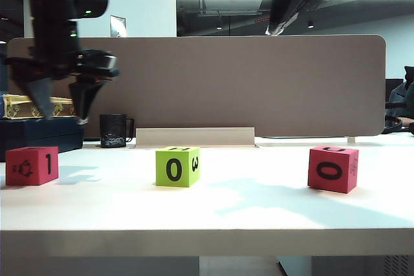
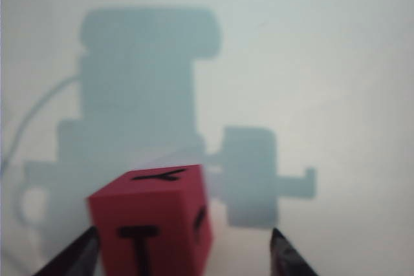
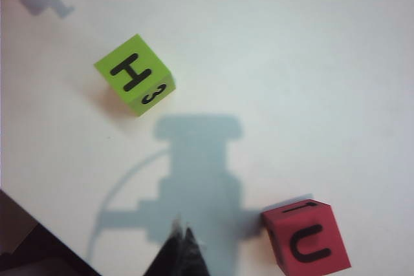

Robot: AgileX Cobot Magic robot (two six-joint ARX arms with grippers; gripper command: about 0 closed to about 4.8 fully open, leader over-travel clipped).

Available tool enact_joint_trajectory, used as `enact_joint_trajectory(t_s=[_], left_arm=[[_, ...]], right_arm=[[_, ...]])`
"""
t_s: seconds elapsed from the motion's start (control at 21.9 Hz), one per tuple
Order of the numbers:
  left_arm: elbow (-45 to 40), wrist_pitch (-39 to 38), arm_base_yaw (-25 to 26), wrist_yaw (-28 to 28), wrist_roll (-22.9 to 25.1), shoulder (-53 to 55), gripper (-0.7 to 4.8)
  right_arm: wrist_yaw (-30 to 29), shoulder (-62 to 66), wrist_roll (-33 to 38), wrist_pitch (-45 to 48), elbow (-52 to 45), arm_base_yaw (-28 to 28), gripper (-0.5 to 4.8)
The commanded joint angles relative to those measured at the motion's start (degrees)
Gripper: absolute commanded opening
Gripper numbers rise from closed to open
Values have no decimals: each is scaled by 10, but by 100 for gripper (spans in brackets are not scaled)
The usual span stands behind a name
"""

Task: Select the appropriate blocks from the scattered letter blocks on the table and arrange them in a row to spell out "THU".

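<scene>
Three blocks sat in a row on the tabletop (image 1: 259, 205): a red block (image 1: 32, 165) far left of the green block (image 1: 177, 166), another red block (image 1: 332, 169) far right. The left pincer (image 1: 63, 109) hung above the left block. Its wrist view showed fingertips (image 2: 81, 253) apart, astride that T-faced block (image 2: 152, 221). The right pincer (image 3: 181, 250) was pressed together between the H block (image 3: 134, 74) and U block (image 3: 307, 240).
</scene>
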Motion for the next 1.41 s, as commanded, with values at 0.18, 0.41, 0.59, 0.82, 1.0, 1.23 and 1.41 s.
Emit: enact_joint_trajectory(t_s=[0.18, 0.41, 0.59, 0.82, 1.0, 1.23, 1.41], left_arm=[[-6, -8, 15, 2, -11, -2, 351], [-31, 0, 38, 12, -39, 2, 351], [-65, 8, 64, 32, -49, 2, 351], [-82, 32, 66, 68, -49, 2, 350], [-82, 40, 67, 68, -62, 2, 335], [-82, 51, 67, 69, -62, 2, 252], [-82, 53, 67, 80, -62, 5, 241]], right_arm=[[-37, -2, 1, 7, 3, 0, -5], [-38, -2, 1, 7, 3, 1, -5], [-38, -2, 1, 7, 3, 1, -5], [-38, -2, 1, 12, 3, 1, -5], [-52, -2, 1, 10, 3, 2, -5], [-89, -25, 1, 14, 3, 16, -5], [-89, -47, 1, 27, 3, 28, -5]])
